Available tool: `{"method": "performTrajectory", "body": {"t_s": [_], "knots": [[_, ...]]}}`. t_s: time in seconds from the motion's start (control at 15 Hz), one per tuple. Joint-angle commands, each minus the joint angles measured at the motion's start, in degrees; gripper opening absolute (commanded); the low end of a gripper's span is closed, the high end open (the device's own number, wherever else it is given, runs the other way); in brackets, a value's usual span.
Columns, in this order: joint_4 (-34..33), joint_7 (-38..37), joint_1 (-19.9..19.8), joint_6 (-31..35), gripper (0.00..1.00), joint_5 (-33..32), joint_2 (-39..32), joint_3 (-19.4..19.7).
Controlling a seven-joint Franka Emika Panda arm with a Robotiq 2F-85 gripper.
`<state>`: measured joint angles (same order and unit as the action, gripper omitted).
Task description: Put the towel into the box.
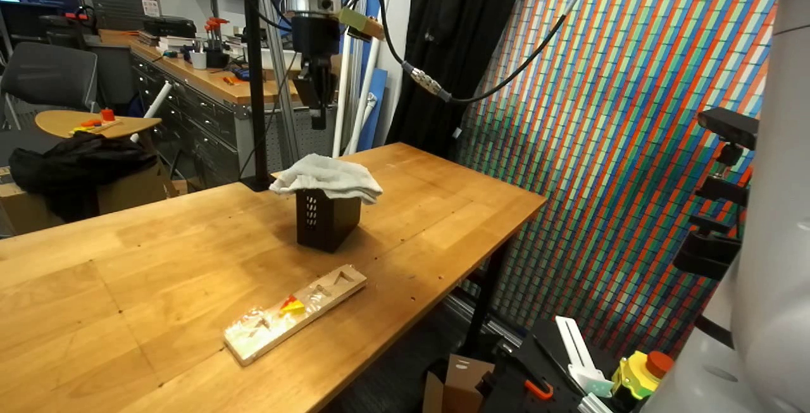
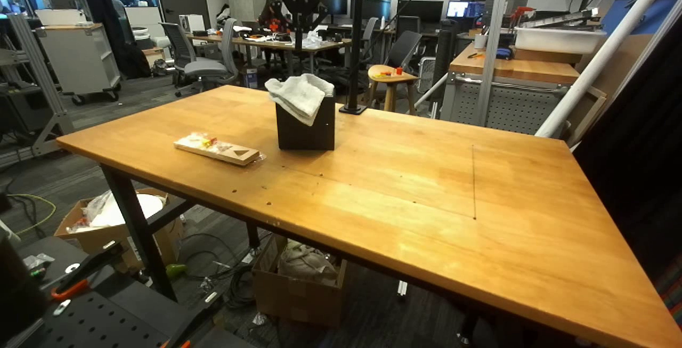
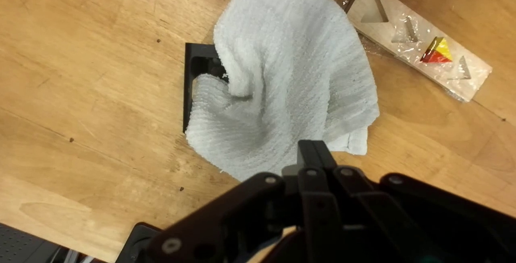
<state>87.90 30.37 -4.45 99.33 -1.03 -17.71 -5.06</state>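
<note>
— Got the towel (image 1: 326,176) in sight?

— Yes, see it left of centre in an exterior view, draped across the top of the box (image 1: 329,220), drooping past the rim

— Inside, or on top?

— Mostly on top, by the look of both exterior views; dented into a hollow near the middle of the frame in the wrist view, leaving a dark corner of the box uncovered to the left; cannot tell the depth of the dip

— And what of the tool (image 3: 314,150)?

— Closed, fingertip against fingertip, low and slightly right of the middle in the wrist view; hanging above the towel in both exterior views, apart from it

— What to note elsewhere on the tabletop (image 1: 158,261)?

— Can make out a plastic-wrapped wooden board (image 3: 425,37) at the upper right of the wrist view, lying flat near the box, bearing red and yellow pieces (image 3: 439,52); also a black post (image 1: 256,84), upright at the upper left in an exterior view
</note>
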Motion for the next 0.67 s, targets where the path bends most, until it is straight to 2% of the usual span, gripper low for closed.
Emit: {"method": "performTrajectory", "body": {"t_s": [0.0,0.6], "knots": [[-1.2,0.3,0.6,0.3,0.03,1.1,-2.0,0.5],[0.5,1.9,-1.1,3.5,0.03,4.8,-6.2,0.2]]}}
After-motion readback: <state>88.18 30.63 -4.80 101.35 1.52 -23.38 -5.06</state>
